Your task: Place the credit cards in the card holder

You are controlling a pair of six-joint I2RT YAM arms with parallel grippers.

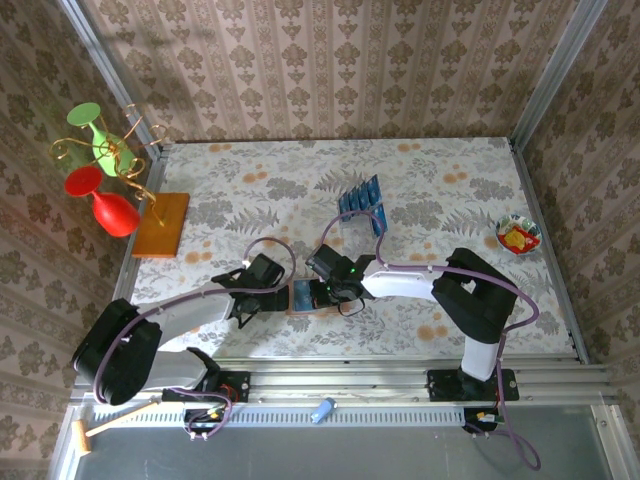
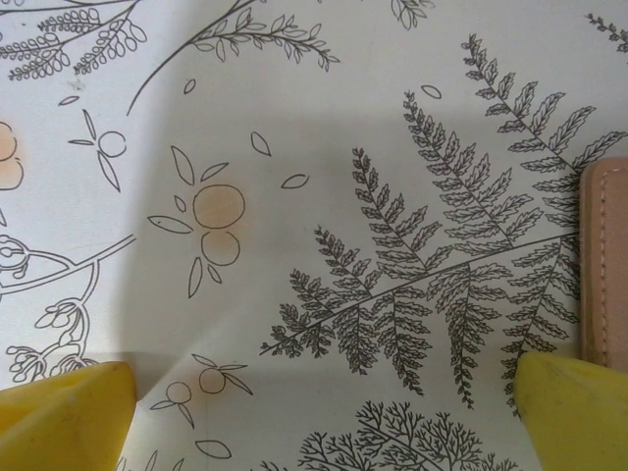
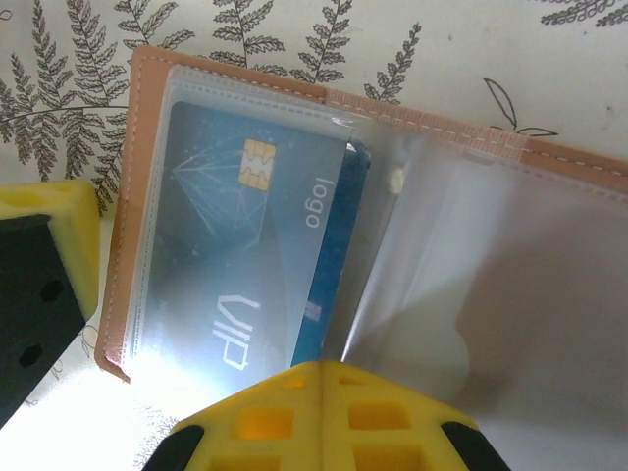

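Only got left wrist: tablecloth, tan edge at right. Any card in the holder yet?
Observer: Yes, one blue card sits in a clear sleeve of the open card holder.
Operator: Right gripper?
Observer: The right gripper is shut, right over the holder's clear sleeves.
Operator: Other cards?
Observer: A row of blue cards stands farther out on the table, beyond the holder.

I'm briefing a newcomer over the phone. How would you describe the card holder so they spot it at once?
On the floral table, look at the middle of the near edge, nearer than the row of blue cards. The card holder lies open there. Unlike the larger orange-brown board at the left edge, it is small, with clear sleeves over a blue card.
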